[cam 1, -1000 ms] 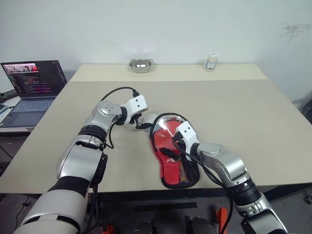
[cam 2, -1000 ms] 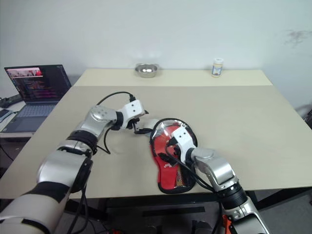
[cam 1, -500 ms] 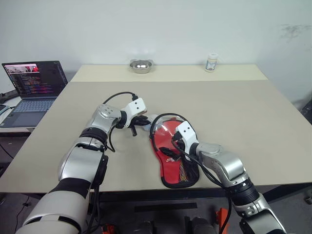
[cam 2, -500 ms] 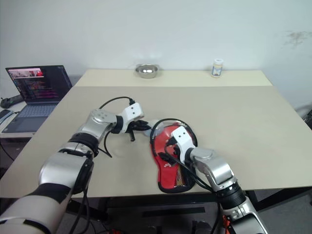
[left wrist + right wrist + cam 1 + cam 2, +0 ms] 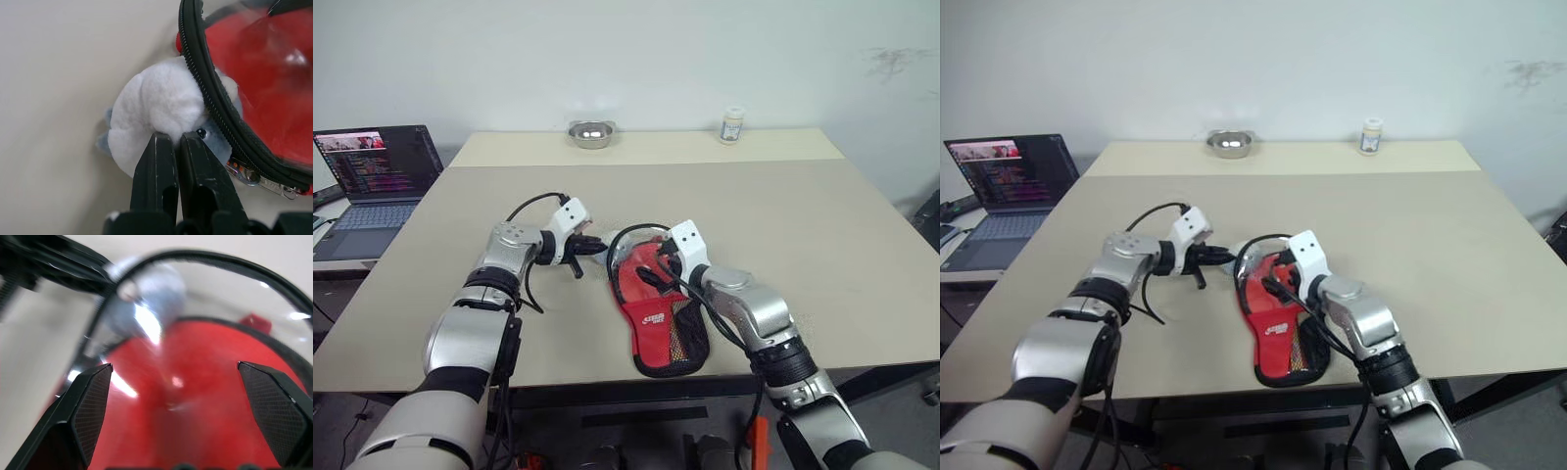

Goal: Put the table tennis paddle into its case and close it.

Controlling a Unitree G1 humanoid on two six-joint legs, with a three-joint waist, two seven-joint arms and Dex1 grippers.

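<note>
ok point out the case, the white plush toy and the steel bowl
case (image 5: 658,318), left eye view, red side by the logo
white plush toy (image 5: 156,105), left wrist view, fluffy white body
steel bowl (image 5: 590,133), left eye view, its rim

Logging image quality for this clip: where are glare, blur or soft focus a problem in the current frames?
Right wrist view: white glare streaks on the case's clear window, the pale object behind it blurred; the right gripper's fingertips look sharper. Left wrist view: the left gripper and white plush toy are crisp, the window hazy with a small highlight. Head views: even, soft light.
</note>
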